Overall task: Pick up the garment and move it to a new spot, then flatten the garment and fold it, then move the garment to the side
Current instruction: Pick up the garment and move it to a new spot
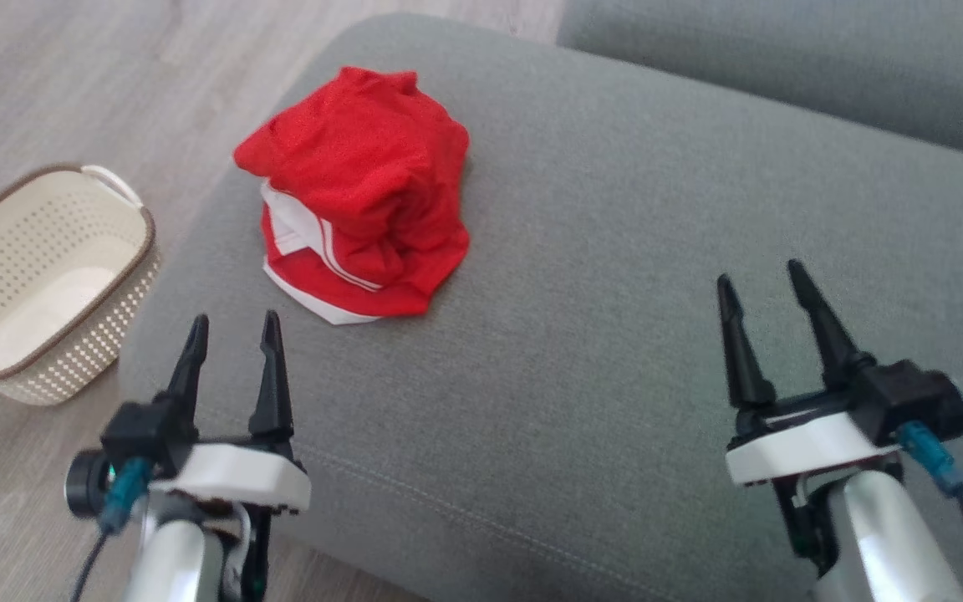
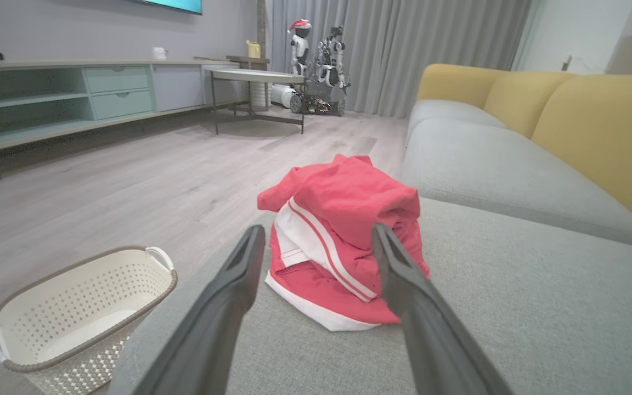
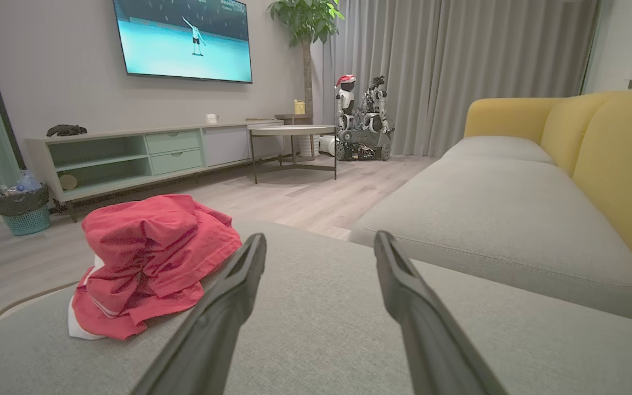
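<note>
Left claw (image 1: 234,322), spread and empty, sits just short of the garment (image 1: 364,192). Right claw (image 1: 761,274), spread too, is well apart. The garment lies bunched near the sofa (image 1: 615,351) edge. A shallow pinch may catch one layer, or a push could tip it toward the basket (image 1: 38,276) below. Grey cloth seat, wood floor (image 1: 30,84), TV (image 3: 184,38).

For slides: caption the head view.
Crumpled red garment on grey fabric cushion; left pincer, right pincer open, short of it.

Red garment (image 1: 364,180) with white stripes and hem, on a grey cushion (image 1: 615,293); cream perforated basket (image 1: 55,334) with brown rim.
</note>
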`<state>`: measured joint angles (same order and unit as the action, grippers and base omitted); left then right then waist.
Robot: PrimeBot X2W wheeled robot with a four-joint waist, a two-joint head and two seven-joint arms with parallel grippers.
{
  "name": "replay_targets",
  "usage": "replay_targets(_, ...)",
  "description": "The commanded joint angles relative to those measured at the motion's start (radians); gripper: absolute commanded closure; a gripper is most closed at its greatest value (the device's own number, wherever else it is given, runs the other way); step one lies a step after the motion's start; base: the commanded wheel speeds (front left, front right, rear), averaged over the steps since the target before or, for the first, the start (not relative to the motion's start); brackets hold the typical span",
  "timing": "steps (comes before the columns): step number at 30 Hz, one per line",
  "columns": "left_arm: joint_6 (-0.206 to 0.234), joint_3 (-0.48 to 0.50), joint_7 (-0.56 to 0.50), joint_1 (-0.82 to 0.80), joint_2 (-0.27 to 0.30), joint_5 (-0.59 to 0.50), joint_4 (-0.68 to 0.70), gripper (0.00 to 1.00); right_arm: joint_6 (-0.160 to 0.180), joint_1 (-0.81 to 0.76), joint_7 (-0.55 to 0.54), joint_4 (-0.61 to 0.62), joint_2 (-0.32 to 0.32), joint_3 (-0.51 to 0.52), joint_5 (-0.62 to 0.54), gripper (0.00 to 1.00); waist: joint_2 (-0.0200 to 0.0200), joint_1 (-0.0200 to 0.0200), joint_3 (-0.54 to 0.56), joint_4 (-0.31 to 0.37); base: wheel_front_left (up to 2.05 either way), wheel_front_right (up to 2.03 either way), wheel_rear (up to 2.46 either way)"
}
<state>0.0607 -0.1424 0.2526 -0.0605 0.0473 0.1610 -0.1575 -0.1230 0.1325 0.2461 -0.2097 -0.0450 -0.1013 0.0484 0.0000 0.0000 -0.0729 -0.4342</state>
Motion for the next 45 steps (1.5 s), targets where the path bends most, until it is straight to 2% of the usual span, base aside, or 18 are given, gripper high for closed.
replay_targets(1, -0.020, 0.045, 0.009, -0.078, 0.012, -0.006, 0.019, 0.00, -0.008, 0.038, -0.005, 0.051, -0.005, -0.005, -0.013, 0.00, 0.0000, 0.0000, -0.034, 0.025, 0.00, 0.00, 0.00)
replay_targets(8, -0.125, 0.065, 0.000, -0.254, 0.080, 0.023, -0.166, 0.00, -0.008, 0.047, -0.042, 0.130, -0.005, 0.057, -0.040, 0.00, 0.0000, 0.0000, -0.114, 0.074, 0.00, 0.00, 0.00)
replay_targets(12, -0.160, 0.073, -0.051, -0.392, 0.121, 0.067, -0.270, 0.00, -0.008, 0.058, -0.069, 0.187, -0.005, 0.072, -0.062, 0.00, 0.0000, 0.0000, -0.178, 0.101, 0.00, 0.00, 0.00)
replay_targets(20, -0.185, 0.055, -0.106, -0.622, 0.212, 0.113, -0.461, 0.00, -0.008, 0.084, -0.117, 0.243, -0.005, 0.048, -0.114, 0.00, 0.0000, 0.0000, -0.273, 0.165, 0.00, 0.00, 0.00)
replay_targets(30, -0.190, 0.002, -0.134, -0.791, 0.273, 0.133, -0.673, 0.00, -0.008, 0.099, -0.108, 0.258, -0.005, 0.050, -0.114, 0.00, 0.0000, 0.0000, -0.330, 0.216, 0.00, 0.00, 0.00)
replay_targets(31, -0.191, -0.004, -0.138, -0.801, 0.275, 0.133, -0.691, 0.56, -0.008, 0.101, -0.105, 0.257, -0.005, 0.051, -0.113, 0.00, 0.0000, 0.0000, -0.331, 0.219, 0.00, 0.00, 0.00)
replay_targets(32, -0.191, -0.004, -0.138, -0.801, 0.275, 0.133, -0.691, 0.56, -0.008, 0.101, -0.105, 0.257, -0.005, 0.051, -0.113, 0.00, 0.0000, 0.0000, -0.331, 0.219, 0.00, 0.00, 0.00)
replay_targets(33, -0.191, -0.009, -0.139, -0.809, 0.278, 0.133, -0.708, 1.00, -0.008, 0.103, -0.103, 0.255, -0.005, 0.051, -0.111, 0.00, 0.0000, 0.0000, -0.332, 0.222, 0.00, 0.00, 0.00)
replay_targets(40, -0.191, -0.038, -0.082, -0.832, 0.287, 0.139, -0.781, 1.00, -0.008, 0.107, -0.079, 0.229, -0.005, 0.060, -0.093, 0.00, 0.0000, 0.0000, -0.309, 0.228, 0.00, 0.00, 0.00)
replay_targets(45, -0.185, -0.027, -0.009, -0.842, 0.286, 0.147, -0.755, 1.00, -0.008, 0.100, -0.063, 0.204, -0.005, 0.067, -0.079, 0.00, 0.0000, 0.0000, -0.263, 0.220, 0.00, 0.00, 0.00)
